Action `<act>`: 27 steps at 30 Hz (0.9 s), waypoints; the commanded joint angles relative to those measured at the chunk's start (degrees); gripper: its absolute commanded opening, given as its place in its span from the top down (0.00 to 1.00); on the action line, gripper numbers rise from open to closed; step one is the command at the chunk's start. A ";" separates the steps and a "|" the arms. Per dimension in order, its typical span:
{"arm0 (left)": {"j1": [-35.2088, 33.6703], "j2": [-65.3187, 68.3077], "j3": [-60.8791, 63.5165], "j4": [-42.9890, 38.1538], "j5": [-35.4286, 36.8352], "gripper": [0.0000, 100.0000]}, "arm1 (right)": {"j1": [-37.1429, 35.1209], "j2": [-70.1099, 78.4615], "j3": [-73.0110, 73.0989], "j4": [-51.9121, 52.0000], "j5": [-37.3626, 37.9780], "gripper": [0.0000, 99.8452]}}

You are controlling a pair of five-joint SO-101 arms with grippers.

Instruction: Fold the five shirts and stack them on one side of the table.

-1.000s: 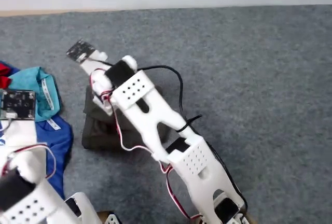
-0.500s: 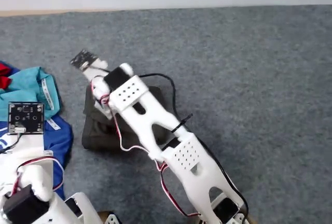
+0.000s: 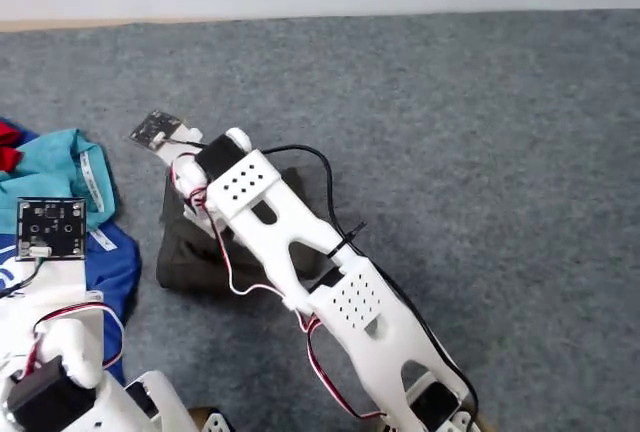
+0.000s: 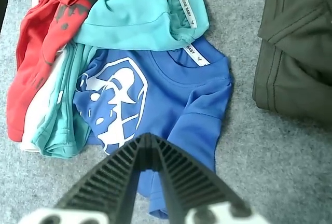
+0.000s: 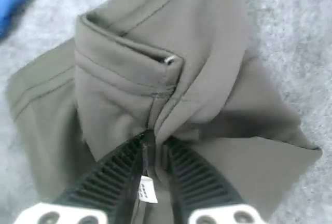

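Worktop [image 3: 480, 132]: grey, carpet-like surface.

1. Olive shirt [image 3: 185, 257]: in the high view it lies at about 9 o'clock from the middle of the worktop. It is partly folded and bunched, and the right arm [image 3: 300, 242] covers part of it. That arm enters at the 5 o'clock edge and runs toward 10 o'clock, ending over the shirt.

2. Right tool [image 5: 155, 136]: narrow, pinched on a raised fold of the olive shirt [image 5: 155, 53]. A stitched hem runs across the cloth just past the tips. A small white label [image 5: 147, 190] sits between the fingers [image 5: 111, 175].

3. Left tool [image 4: 149, 137]: closed tip to tip, with nothing held. It hangs over the blue shirt [image 4: 181, 89], which carries a white print. The left arm [image 3: 50, 392] stands at the 7 o'clock corner in the high view.

4. Unfolded heap: in the high view it lies at 9 o'clock from the olive shirt, near it, against the worktop edge. The blue shirt [image 3: 115, 262] is the nearest piece. The teal shirt [image 4: 140, 16] overlaps the blue collar. The red shirt [image 4: 46, 37] lies beside the teal one, and a pale garment [image 4: 33, 110] shows under both.

5. From the left wrist, the olive shirt [image 4: 295, 53] shows apart from the blue shirt, with a strip of bare worktop between them.
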 commanded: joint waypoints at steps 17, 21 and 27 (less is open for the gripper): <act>0.09 -0.18 -0.31 -0.88 -0.35 1.00 | 1.36 -5.14 -3.08 1.80 1.23 0.81; 0.09 -0.18 -0.31 -0.88 -0.35 1.00 | 5.41 -4.62 -3.08 -0.22 1.58 0.81; 0.09 -0.18 -0.40 -0.88 -0.35 1.00 | 11.03 -2.51 -2.99 -3.03 1.85 0.81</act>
